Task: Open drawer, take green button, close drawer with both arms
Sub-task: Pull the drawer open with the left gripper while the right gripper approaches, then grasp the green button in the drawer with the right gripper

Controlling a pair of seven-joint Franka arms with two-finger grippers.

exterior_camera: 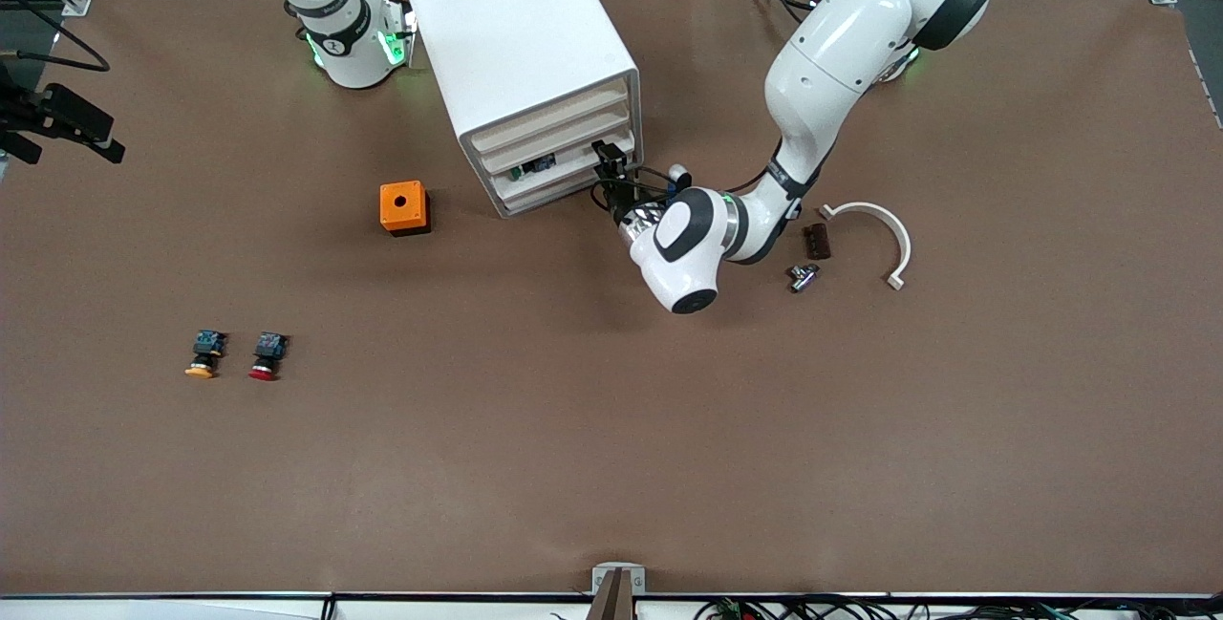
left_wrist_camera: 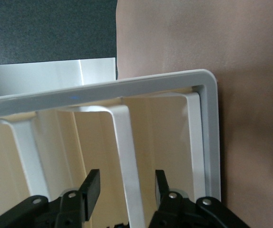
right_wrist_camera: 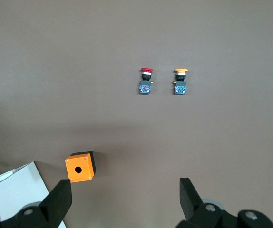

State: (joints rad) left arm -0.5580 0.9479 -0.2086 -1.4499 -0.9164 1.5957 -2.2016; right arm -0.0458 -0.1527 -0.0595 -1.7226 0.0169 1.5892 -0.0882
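Up close, the left gripper (left_wrist_camera: pixel 127 190) straddles a glossy white drawer (exterior_camera: pixel 573 169) front's smooth rib, fingers apart, while the right gripper (right_wrist_camera: pixel 124 199) waits spread above matte brown table (exterior_camera: pixel 611 429); two buttons in view.

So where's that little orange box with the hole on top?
The small orange box sits on the brown table, beside the white four-drawer cabinet, toward the right arm's end.

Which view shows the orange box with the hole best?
The right wrist view: the orange box sits unobstructed below the open right gripper, its hole and corner screws clear. The front view shows it smaller, beside the cabinet. The left wrist view misses it.
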